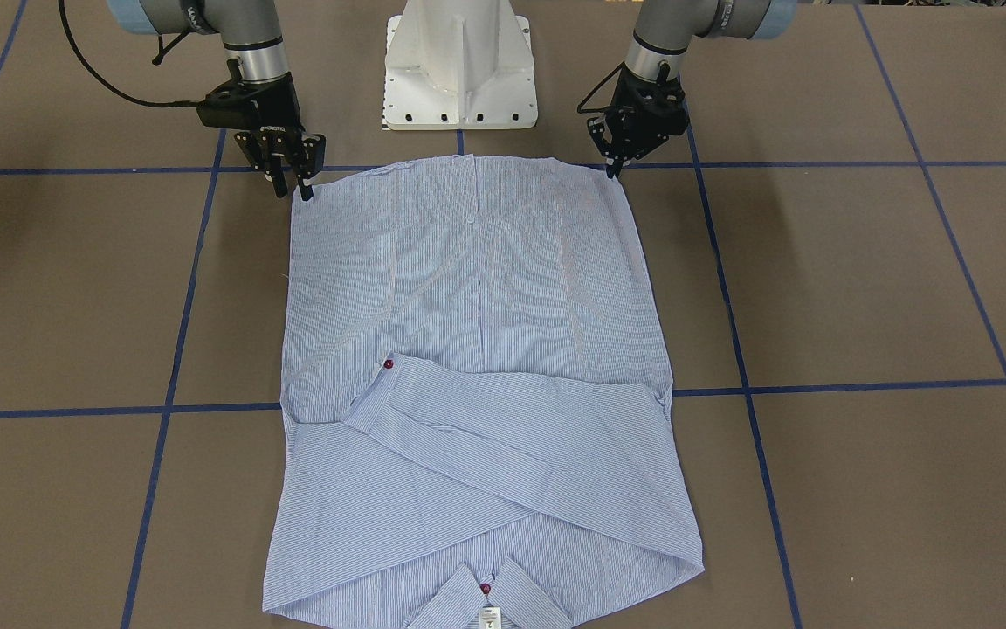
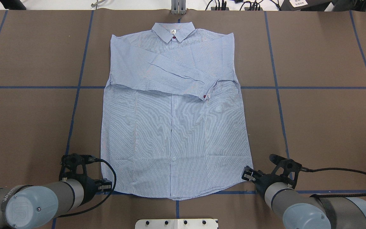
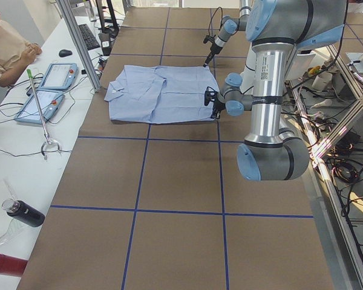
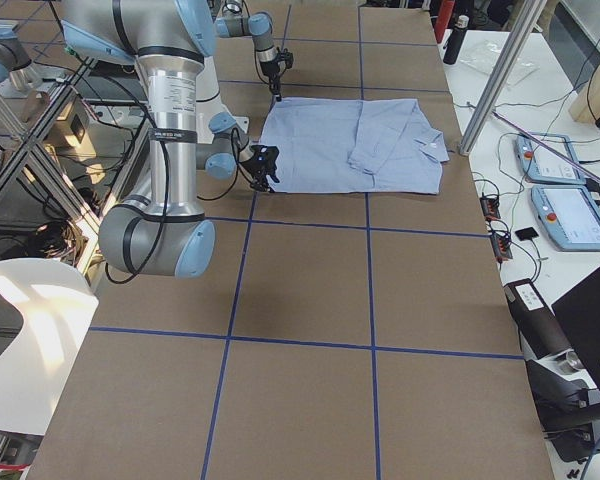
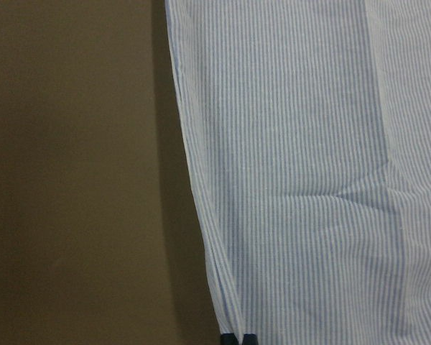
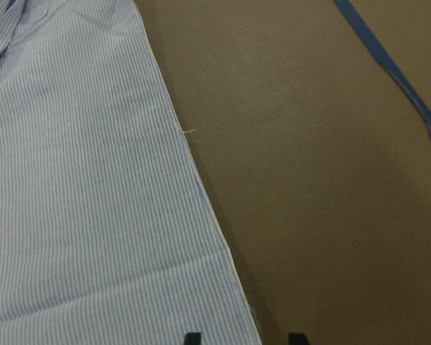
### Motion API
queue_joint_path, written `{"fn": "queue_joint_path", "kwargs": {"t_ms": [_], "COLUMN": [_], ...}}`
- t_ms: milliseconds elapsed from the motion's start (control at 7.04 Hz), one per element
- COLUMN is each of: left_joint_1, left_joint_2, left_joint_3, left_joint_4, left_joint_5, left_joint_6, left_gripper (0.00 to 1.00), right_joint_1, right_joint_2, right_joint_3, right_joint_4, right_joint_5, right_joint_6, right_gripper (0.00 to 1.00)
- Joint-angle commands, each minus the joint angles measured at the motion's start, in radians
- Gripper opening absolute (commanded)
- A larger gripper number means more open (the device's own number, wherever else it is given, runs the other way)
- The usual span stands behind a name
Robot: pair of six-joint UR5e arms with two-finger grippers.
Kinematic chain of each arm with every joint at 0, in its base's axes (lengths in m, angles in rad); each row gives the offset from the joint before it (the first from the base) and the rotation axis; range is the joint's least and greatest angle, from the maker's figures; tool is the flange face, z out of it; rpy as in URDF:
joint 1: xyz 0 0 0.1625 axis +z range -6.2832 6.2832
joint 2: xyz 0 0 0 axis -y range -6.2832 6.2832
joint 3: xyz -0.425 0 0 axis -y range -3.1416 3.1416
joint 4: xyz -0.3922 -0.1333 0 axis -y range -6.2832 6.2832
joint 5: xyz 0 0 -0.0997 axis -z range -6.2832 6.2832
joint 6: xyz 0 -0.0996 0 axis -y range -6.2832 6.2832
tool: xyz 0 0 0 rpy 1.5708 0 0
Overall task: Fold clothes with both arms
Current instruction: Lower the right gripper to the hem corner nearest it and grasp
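While one shirt (image 1: 477, 288) lies flat, left claw (image 1: 615, 171) pinches it; right claw (image 1: 293, 187) gapes.

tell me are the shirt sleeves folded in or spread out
Folded in: both sleeves lie crossed over the chest of the shirt, just below the collar.

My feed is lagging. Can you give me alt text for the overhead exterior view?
A blue-and-white striped shirt lies flat, front up, collar away from the robot, sleeves folded across the chest. The left tool and right tool sit at its two near hem corners.
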Motion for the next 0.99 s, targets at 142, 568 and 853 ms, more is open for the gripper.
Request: {"fn": "queue_joint_path", "kwargs": {"t_ms": [142, 568, 853], "left_joint_1": [0.000, 0.000, 0.000], "left_joint_2": [0.000, -0.002, -0.002], "left_joint_3": [-0.013, -0.013, -0.013], "left_joint_4": [0.000, 0.000, 0.002], "left_joint_5": [0.000, -0.001, -0.001], "left_joint_6": [0.001, 0.001, 0.003], "left_gripper": [0.00, 0.00, 0.00], "right_joint_1": [-0.006, -0.012, -0.014], "right_joint_2": [0.002, 0.009, 0.012], "right_joint_3": [-0.004, -0.013, -0.013], "right_joint_4": [-0.005, -0.016, -0.018], "right_joint_5": [-0.002, -0.002, 0.000], "right_joint_6": [0.001, 0.000, 0.000], "right_gripper": [0.32, 0.33, 0.34]}}
